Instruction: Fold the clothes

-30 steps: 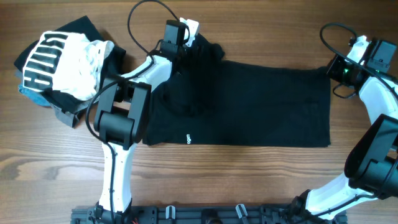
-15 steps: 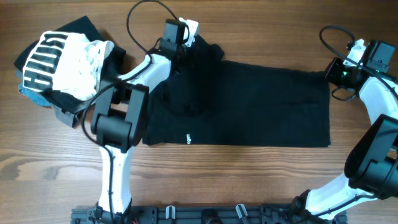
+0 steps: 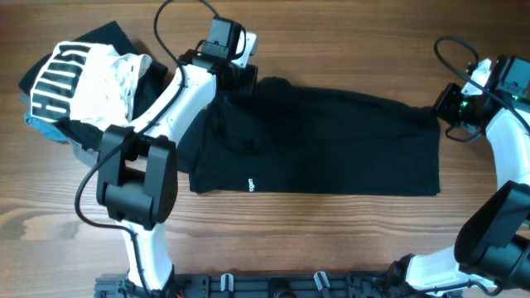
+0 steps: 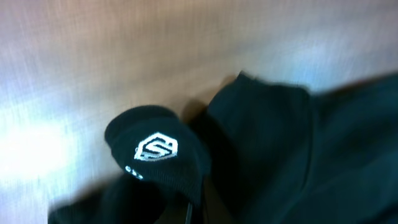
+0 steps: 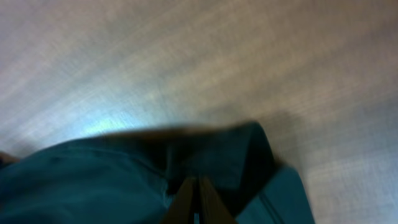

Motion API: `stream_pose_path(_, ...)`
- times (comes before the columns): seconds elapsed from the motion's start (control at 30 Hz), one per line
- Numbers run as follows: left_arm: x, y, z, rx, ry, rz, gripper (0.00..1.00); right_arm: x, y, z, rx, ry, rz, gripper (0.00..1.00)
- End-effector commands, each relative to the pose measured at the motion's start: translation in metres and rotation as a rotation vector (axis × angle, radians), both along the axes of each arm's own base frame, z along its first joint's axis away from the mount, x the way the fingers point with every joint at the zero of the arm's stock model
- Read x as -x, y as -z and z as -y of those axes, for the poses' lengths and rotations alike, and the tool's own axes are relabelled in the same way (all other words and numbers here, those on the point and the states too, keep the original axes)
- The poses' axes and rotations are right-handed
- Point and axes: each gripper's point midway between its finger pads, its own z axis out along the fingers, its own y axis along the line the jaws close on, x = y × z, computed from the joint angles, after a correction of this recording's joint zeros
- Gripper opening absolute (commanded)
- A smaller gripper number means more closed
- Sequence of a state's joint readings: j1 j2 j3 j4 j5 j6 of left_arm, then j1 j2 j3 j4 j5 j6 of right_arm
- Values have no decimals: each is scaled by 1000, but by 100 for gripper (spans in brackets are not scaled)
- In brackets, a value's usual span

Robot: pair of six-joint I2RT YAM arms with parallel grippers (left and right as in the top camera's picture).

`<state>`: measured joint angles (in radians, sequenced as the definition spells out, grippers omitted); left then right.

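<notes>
The clothes, a black T-shirt (image 3: 331, 141), lie spread across the wooden table with the far edge lifted, and with a small white label mark (image 3: 248, 185) near the front left edge. At the shirt's far left corner my left gripper (image 3: 245, 80) is shut on the fabric. The left wrist view shows a rolled black cuff with a white hexagonal logo (image 4: 156, 148) just ahead of the left gripper (image 4: 194, 213). My right gripper (image 3: 445, 107) is shut on the far right corner. In the right wrist view the right gripper (image 5: 198, 190) has its tips pressed together in a dark fold of cloth (image 5: 217, 158).
A pile of other garments sits at the far left: a white one with black stripes (image 3: 79, 83) on top, black, light-blue (image 3: 40, 124) and grey (image 3: 93, 154) ones under it. Bare wood (image 3: 331, 240) runs along the front, and the arm bases stand at the near edge.
My left gripper has shut on the shirt's far left corner and shifted slightly left. The right gripper has drawn its corner a little toward the front, and the far edge is now straighter.
</notes>
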<state>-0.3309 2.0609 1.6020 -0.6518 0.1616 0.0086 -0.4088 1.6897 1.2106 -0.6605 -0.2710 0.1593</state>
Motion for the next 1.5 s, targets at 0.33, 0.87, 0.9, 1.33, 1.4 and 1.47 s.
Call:
stream_pose_path(0.33, 97, -13, -33, -115, -14, -339, 4, 65, 0, 33, -37, 241, -189, 4)
stream_pose_path(0.87, 159, -13, -48, -197, -2, -584, 4, 96, 7, 38, 16, 281, -323, 5)
stream_pose_path(0.9, 160, -12, -48, -199, -1, -588, 6, 101, 8, 40, 31, 290, -343, 5)
stream_pose_path(1.33, 186, 11, -54, -220, 5, -676, 13, 118, 10, 41, 59, 291, -419, 14)
stream_pose_path(1.4, 186, 11, -54, -220, 5, -674, 17, 119, 10, 41, 63, 293, -423, 15)
stream_pose_path(1.47, 186, 11, -54, -219, 5, -673, 29, 116, 10, 41, 59, 293, -409, 25)
